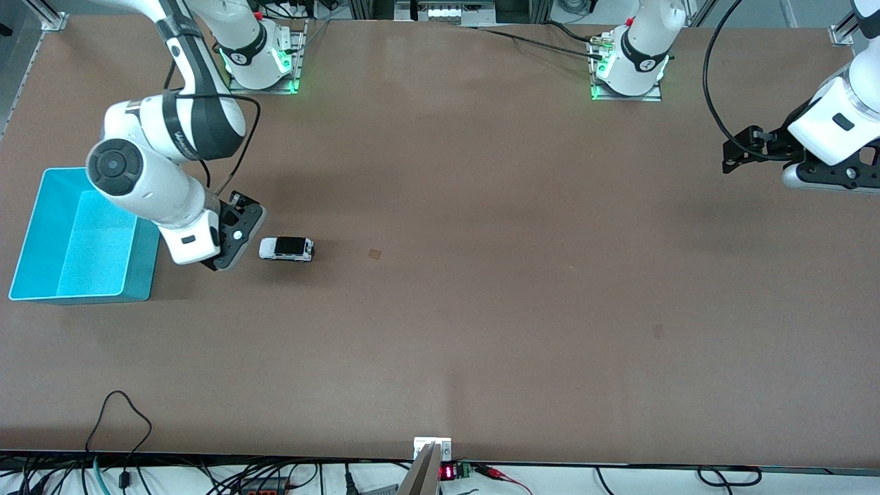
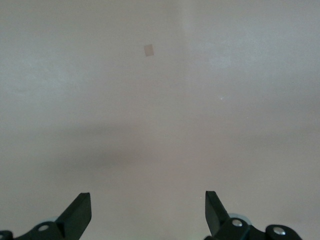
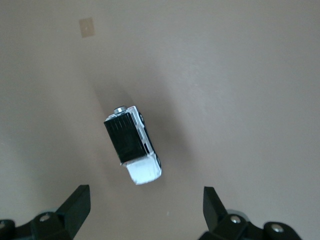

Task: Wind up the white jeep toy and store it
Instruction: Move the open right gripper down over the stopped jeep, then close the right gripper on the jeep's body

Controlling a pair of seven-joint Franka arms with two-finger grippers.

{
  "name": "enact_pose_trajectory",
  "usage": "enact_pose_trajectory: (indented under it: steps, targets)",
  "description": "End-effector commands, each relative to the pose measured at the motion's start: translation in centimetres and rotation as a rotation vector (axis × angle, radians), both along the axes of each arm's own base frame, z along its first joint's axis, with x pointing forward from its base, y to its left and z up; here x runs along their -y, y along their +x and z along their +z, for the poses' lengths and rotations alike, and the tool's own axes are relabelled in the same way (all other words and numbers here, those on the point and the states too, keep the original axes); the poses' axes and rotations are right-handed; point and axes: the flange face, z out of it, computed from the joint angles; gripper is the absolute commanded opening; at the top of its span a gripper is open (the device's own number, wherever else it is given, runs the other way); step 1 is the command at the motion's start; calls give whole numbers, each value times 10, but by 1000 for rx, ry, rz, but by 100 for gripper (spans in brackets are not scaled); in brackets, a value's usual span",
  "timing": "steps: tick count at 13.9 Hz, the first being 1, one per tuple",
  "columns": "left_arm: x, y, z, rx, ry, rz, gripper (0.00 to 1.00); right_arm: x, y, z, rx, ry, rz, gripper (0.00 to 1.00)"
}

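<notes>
Just beside the white jeep toy (image 1: 286,249), the right end effector (image 1: 230,240) hangs well above the table with its fingers (image 3: 75,207) spread wide, holding nothing. From the right wrist view the jeep (image 3: 132,144) stands on its wheels on the brown tabletop (image 1: 481,275), ahead of the open fingers and clear of them. A teal bin (image 1: 31,254) sits beside this end effector, toward the right arm's end. The left end effector (image 1: 739,148) waits, fingers (image 2: 80,212) wide apart, over bare tabletop near its own end.
</notes>
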Motion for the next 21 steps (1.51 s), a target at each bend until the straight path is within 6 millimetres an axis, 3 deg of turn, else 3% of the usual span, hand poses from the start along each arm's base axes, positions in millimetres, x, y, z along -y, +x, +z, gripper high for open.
enact_pose_trajectory:
  steps: [1, 5, 12, 15, 16, 18, 20, 21]
  targets:
    - [0, -4, 5, -8, -20, -1, 100, -3, -20, -43, 33, 26, 113, 100]
    - [0, -6, 4, -23, -19, 0, 100, -14, -32, -91, 65, 33, 157, 100]
    - [-1, -6, 4, -29, -19, 2, 100, -15, -41, -133, 90, 37, 160, 100]
    - [0, -7, 4, -32, -19, -1, 100, -22, -43, -138, 85, 36, 172, 99]
    - [0, -8, 5, -35, -18, -1, 100, -23, -44, -139, 83, 36, 177, 86]
    - [0, -8, 3, -46, -18, -1, 100, -23, -44, -139, 81, 36, 204, 39]
    - [0, -8, 3, -46, -18, -1, 100, -23, -44, -137, 80, 35, 208, 0]
    - [1, -8, 4, -45, -19, -1, 100, -25, -44, -134, 71, 35, 218, 0]
